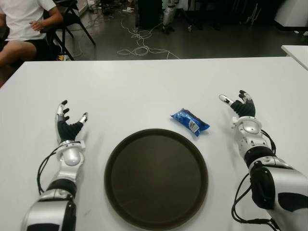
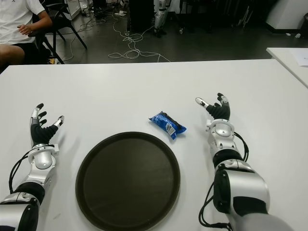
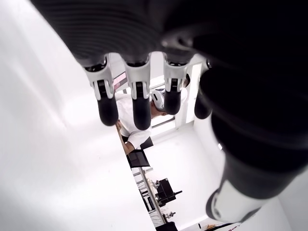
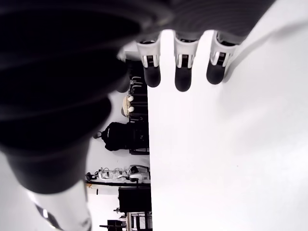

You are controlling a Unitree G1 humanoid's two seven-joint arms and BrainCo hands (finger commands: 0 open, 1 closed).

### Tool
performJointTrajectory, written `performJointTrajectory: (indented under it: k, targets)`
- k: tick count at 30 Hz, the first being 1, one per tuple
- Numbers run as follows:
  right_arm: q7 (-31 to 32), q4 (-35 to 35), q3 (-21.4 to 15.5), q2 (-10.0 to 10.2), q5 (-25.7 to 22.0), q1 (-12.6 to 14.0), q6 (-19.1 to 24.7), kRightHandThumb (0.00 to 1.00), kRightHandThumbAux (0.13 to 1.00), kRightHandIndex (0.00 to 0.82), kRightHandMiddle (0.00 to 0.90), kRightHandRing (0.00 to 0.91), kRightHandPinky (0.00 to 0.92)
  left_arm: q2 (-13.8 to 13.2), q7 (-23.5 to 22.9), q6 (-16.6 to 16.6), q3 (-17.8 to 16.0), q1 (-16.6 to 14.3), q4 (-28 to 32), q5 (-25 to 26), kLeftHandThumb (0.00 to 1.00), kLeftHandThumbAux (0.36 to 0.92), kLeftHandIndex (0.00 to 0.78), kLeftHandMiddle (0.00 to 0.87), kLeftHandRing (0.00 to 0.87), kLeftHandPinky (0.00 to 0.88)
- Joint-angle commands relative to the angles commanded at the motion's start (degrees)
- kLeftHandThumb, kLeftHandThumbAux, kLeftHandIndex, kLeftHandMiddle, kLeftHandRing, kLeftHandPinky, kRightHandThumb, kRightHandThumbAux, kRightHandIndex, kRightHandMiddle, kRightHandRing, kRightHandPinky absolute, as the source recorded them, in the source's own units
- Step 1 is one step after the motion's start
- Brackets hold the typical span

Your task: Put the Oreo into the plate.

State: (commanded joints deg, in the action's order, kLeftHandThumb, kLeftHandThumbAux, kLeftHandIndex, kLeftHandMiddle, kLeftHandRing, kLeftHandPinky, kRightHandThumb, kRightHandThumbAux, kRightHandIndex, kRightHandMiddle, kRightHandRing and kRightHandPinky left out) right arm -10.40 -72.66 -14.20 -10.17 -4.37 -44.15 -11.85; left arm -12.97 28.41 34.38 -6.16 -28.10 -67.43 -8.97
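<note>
Oreo packet (image 1: 190,121), a small blue wrapper, is lying on the white bench (image 1: 144,82) just beyond the far right rim of the dark round plate (image 1: 156,178), close to it yet seemingly not touching, and nothing is resting inside the plate. Both robot hands are showing palms turned inward with fingers spread and empty: the right robot hand (image 1: 239,109) is hovering just to the right of the packet, its open fingers (image 4: 183,79) visible in its wrist view over bare bench, while the left robot hand (image 1: 68,126) is showing left of the plate, well apart from the packet, its fingers (image 3: 141,110) likewise released. Placement suggests the right robot hand is the one being lined up for the pick, since it is the nearer and its open posture is leaving room to close around the wrapper from the side. The plate is sitting centrally between the two arms, within a short carry of the packet, so the transfer looks brief; the task is judged as not yet begun. Crinkly film may slip or skid under a shallow pinch. A seated person (image 1: 24,24) is waiting at the far left corner, beyond the bench, with cables (image 1: 139,43) trailing across the floor (image 1: 216,41) behind.
</note>
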Motion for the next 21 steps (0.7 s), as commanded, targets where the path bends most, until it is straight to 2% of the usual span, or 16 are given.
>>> performJointTrajectory:
  k: [21]
  targets:
    - [-0.3,0.6,3.5,0.2,3.6,0.9,-4.0,0.000,0.830,0.076,0.097,0.077,0.054,0.1,0.5,-0.2,0.5,0.0,0.2,-0.1,0.180,0.808,0.126,0.098,0.107,0.128]
